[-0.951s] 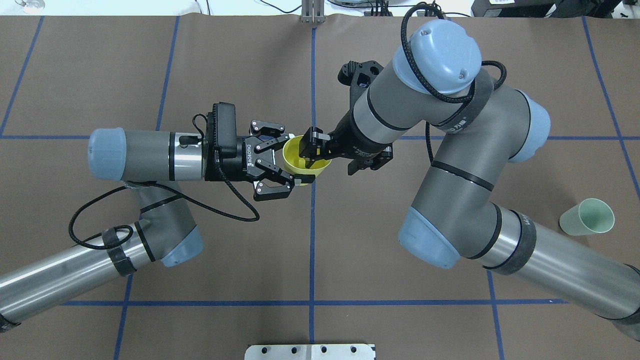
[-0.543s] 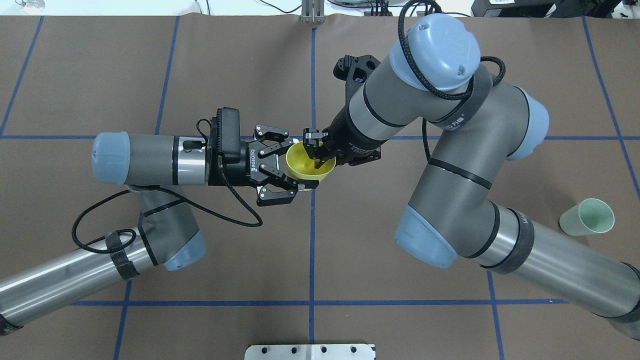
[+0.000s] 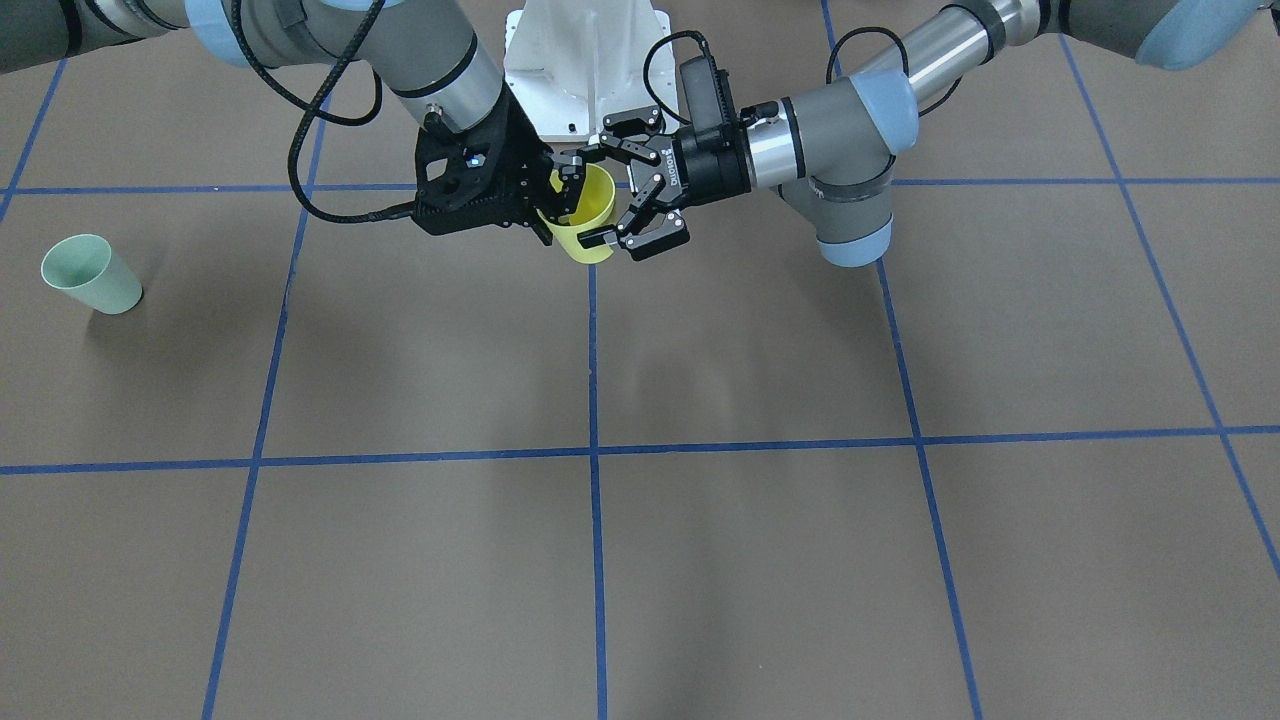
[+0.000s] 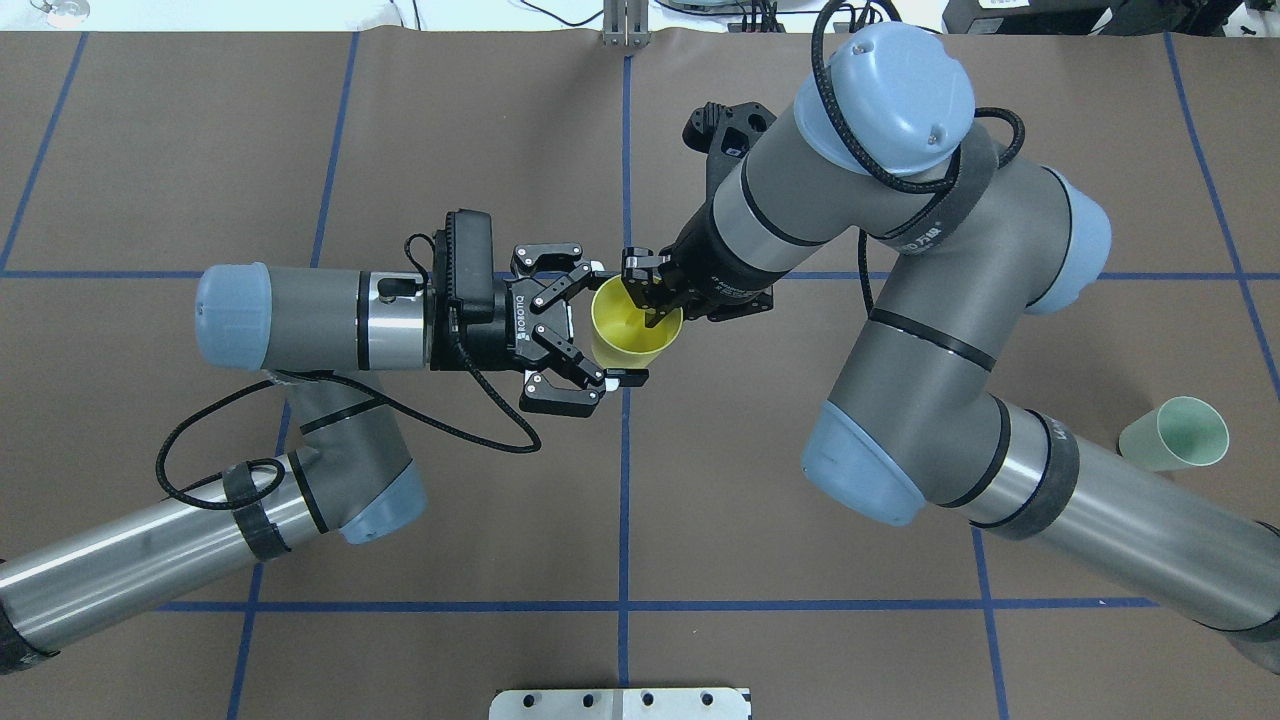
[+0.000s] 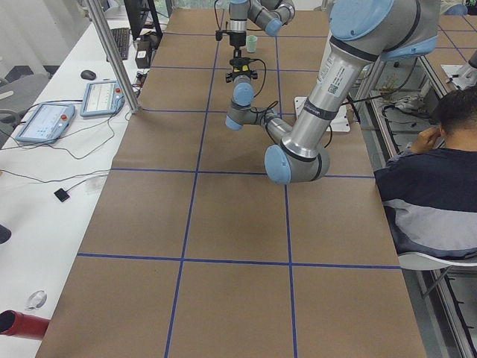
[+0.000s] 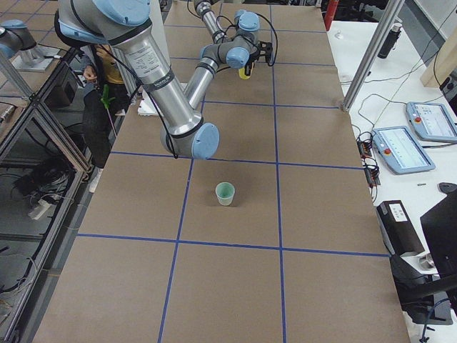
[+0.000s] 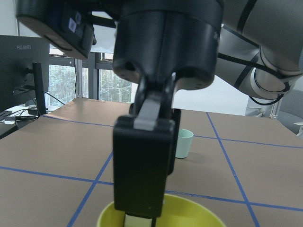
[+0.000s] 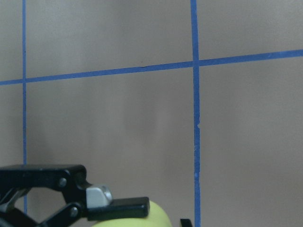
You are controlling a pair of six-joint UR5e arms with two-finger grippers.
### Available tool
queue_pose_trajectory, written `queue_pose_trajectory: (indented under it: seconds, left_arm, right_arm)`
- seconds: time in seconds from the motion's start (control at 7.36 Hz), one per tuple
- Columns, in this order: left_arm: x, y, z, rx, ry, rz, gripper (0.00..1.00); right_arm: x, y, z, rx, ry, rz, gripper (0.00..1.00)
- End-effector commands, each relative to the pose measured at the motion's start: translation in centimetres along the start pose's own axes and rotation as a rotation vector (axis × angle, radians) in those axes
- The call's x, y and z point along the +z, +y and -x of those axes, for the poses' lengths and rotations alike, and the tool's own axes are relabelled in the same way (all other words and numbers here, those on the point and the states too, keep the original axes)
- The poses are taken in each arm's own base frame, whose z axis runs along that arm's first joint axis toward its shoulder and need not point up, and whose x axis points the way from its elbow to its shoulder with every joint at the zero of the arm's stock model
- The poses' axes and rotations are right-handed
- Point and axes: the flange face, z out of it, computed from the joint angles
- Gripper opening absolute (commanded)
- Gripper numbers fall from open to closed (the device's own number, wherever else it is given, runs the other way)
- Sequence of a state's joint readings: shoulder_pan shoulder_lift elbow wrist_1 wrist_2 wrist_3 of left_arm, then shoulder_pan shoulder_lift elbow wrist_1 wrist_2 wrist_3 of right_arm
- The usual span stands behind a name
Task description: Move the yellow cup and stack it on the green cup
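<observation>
The yellow cup (image 4: 625, 325) hangs in the air over the table's middle, mouth up and a little tilted; it also shows in the front view (image 3: 590, 215). My right gripper (image 4: 648, 292) is shut on its rim, one finger inside the cup and one outside. My left gripper (image 4: 612, 323) is open, its fingers spread to either side of the cup's wall. The left wrist view shows the right gripper's finger (image 7: 142, 165) reaching into the cup (image 7: 189, 215). The green cup (image 4: 1175, 433) stands upright, far off at the table's right.
The brown paper table (image 4: 640, 520) carries a grid of blue tape lines. A metal plate (image 4: 620, 703) lies at the near edge. A seated person (image 5: 436, 186) is beside the table in the left side view.
Both arms and the cup have shifted slightly right. My right gripper's finger has gone deeper into the cup and closed on the rim. My left gripper's fingers have spread wider.
</observation>
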State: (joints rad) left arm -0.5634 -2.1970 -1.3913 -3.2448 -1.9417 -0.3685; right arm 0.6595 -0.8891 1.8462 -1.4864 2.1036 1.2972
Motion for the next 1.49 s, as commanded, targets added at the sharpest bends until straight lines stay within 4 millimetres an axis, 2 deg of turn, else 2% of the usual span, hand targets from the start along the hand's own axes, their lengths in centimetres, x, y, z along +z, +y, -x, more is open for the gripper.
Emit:
queue_pose_trajectory:
  seconds: [0.0,0.41,0.68,0.95,1.22,1.36]
  left_arm:
    - [0.0,-0.2,0.6,0.0,-0.056,-0.019,0.99]
    - [-0.2,-0.7,1.4,0.002,-0.107,-0.037,0.99]
    - [-0.4,-0.7,1.8,-0.002,-0.12,-0.039,0.99]
    - [-0.6,-0.6,2.8,-0.032,-0.178,-0.027,0.99]
    - [-1.4,-0.3,5.9,-0.053,-0.266,0.079,0.99]
    - [-2.1,0.1,7.7,-0.066,-0.317,0.142,0.99]
  right_arm:
    - [-0.8,-0.6,-1.4,0.013,0.005,-0.014,0.0]
    - [-2.0,-0.7,-5.5,0.04,0.025,-0.029,0.0]
    - [-3.4,-3.3,-8.1,0.079,0.052,-0.072,0.0]
    - [-5.3,-7.0,-13.5,0.018,0.138,-0.11,0.0]
    - [-9.3,-10.9,-18.0,-0.063,0.27,-0.117,0.0]
    - [-10.6,-11.9,-21.5,-0.087,0.31,-0.115,0.0]
